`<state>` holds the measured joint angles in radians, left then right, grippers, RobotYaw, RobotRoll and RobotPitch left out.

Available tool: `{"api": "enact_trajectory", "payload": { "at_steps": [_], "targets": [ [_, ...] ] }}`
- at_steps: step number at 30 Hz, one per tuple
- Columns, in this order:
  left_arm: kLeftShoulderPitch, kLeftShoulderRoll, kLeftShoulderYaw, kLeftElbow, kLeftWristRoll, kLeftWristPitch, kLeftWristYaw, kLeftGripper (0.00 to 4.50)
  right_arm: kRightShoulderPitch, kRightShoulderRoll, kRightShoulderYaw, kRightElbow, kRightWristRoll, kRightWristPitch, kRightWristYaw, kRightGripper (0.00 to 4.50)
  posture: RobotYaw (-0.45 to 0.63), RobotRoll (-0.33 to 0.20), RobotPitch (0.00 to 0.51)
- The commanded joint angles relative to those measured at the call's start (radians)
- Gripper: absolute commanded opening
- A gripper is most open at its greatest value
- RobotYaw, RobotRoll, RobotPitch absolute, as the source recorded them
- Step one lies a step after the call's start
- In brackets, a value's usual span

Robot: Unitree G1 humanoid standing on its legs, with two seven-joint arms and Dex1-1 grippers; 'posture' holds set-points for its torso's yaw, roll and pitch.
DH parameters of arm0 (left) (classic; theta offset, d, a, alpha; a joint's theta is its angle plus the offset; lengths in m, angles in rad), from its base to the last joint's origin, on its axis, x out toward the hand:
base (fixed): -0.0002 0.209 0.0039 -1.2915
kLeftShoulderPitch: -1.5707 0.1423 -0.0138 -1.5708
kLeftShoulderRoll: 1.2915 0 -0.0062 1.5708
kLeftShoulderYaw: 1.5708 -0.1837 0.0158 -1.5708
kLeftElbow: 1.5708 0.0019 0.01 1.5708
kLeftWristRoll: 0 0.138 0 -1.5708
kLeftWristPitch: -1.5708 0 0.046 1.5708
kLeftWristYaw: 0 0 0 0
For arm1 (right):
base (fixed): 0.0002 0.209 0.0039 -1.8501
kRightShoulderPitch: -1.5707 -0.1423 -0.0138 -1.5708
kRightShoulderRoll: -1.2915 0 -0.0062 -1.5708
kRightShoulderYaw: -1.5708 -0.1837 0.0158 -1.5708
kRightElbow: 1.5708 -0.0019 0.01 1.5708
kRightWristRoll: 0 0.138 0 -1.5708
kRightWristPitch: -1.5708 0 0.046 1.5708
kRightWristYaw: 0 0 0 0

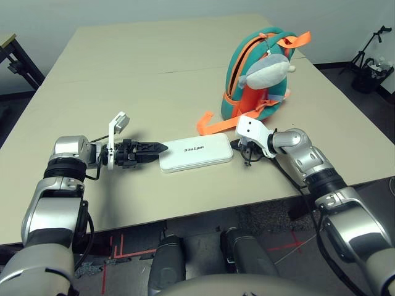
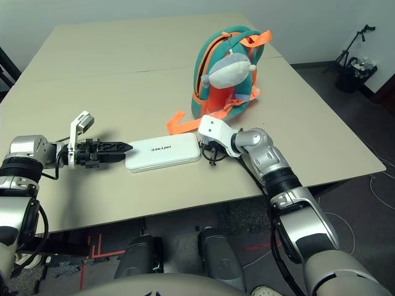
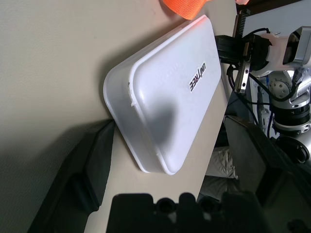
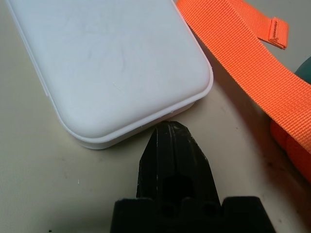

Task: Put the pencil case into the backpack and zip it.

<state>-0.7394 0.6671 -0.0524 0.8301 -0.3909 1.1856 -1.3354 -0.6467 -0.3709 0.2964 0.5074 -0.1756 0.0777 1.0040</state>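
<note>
Tabletop (image 1: 185,68) bears pencil case (image 1: 196,152) between wide left, closed right end effectors (image 3: 167,145) (image 4: 171,127).

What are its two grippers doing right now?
Left gripper: open, empty, at one end of the case.
Right gripper: closed, empty, at the other end.

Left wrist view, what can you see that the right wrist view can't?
Left wrist view, not the right one: the dark lettering, the robot's right arm and the left gripper, open.

Right wrist view, not the left one: a teal bit of the backpack and the right gripper's fingers pressed together.

Both: the white pencil case, orange strap and table.
</note>
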Motion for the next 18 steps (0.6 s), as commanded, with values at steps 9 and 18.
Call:
{"api": "enact_trajectory", "payload": {
  "at_steps": [9,18],
  "targets": [
    [0.043,0.038,-0.043,-0.028,0.01,0.048,0.004,4.5,-0.01,-0.043,0.017,-0.003,0.017,-0.04,0.058,0.05,-0.07,0.0,0.079],
    [0.069,0.066,-0.036,-0.072,-0.008,0.073,0.014,4.5,-0.032,-0.067,0.012,0.051,0.0,-0.066,0.045,0.05,-0.06,0.0,0.075]
  ]
}}
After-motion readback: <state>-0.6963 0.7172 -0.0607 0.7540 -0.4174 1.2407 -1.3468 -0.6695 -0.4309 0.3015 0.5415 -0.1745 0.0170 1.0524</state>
